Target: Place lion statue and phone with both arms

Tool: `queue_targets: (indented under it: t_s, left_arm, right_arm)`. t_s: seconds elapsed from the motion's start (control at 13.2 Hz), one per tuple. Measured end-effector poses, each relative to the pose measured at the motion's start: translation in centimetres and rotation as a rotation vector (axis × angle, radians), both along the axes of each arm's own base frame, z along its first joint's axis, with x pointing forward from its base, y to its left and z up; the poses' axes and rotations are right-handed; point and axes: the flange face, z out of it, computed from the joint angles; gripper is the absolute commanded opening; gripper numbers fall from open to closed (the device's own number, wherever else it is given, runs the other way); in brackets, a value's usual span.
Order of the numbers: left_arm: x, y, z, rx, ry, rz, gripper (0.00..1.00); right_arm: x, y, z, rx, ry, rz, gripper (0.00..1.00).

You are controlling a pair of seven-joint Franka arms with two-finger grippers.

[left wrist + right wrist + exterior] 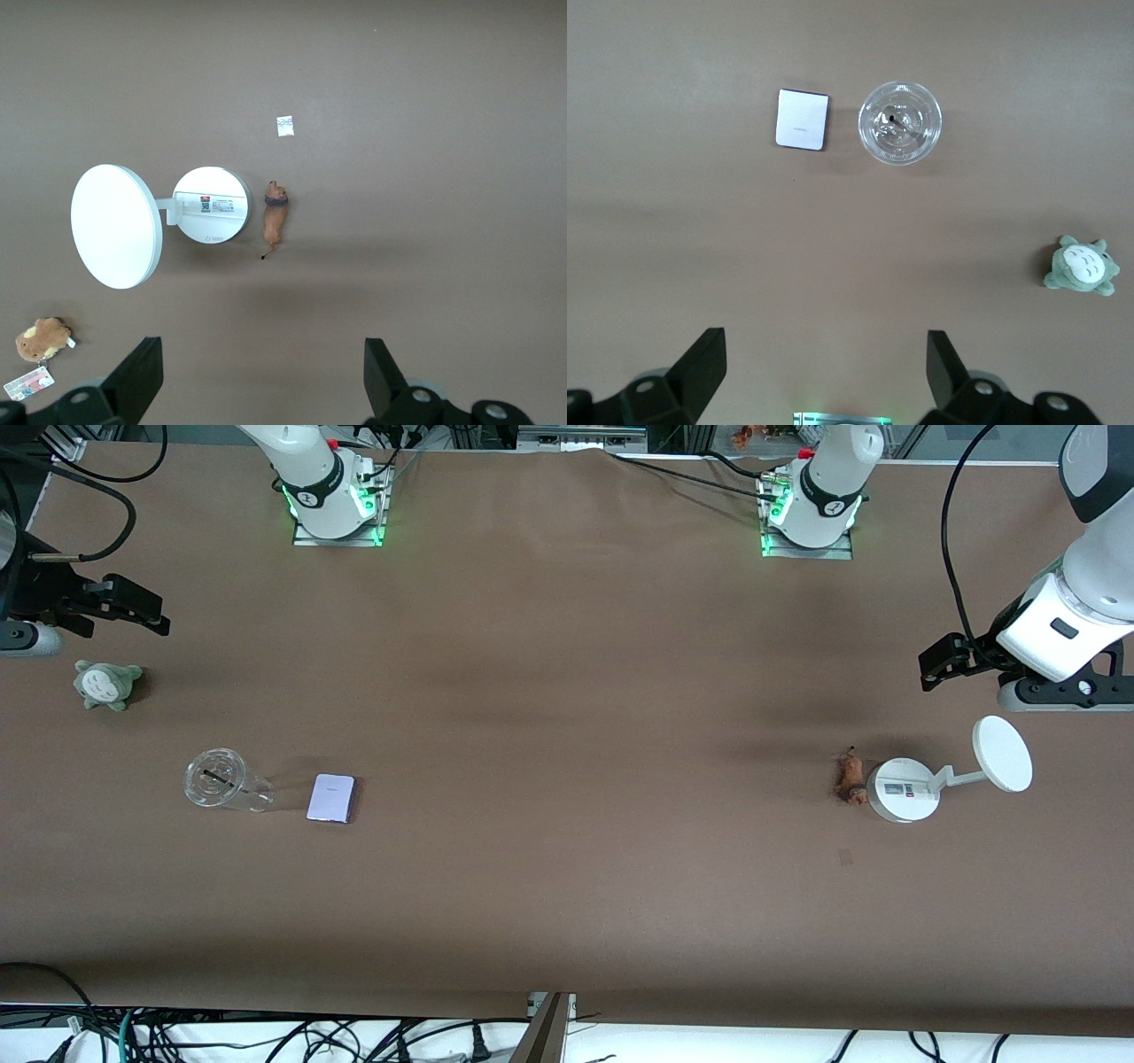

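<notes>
The lion statue (pixel 851 779) is a tiny orange-brown figurine lying on the table beside the white stand's base; it also shows in the left wrist view (pixel 275 219). The phone (pixel 331 798) is a flat pale lavender rectangle lying beside a clear glass, also in the right wrist view (pixel 802 119). My left gripper (pixel 941 662) is open and empty, up in the air at the left arm's end of the table; its own view shows it too (pixel 263 372). My right gripper (pixel 133 609) is open and empty, up in the air at the right arm's end, also in its own view (pixel 826 367).
A white round-based stand with a disc (pixel 939 779) stands beside the lion. A clear glass (pixel 216 780) stands beside the phone. A grey-green plush (pixel 105 684) sits toward the right arm's end. A brown plush with a card tag (pixel 41 340) and a small white scrap (pixel 284 126) lie on the table.
</notes>
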Motion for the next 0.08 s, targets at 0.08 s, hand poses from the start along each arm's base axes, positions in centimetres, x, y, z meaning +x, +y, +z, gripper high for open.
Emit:
queue_targets:
  t_s: [0.08]
  left_arm:
    - [0.00,-0.01,0.00,0.000,0.000,0.000,1.00]
  right_arm:
    - [-0.01,-0.04,0.04,0.000,0.000,-0.001,1.00]
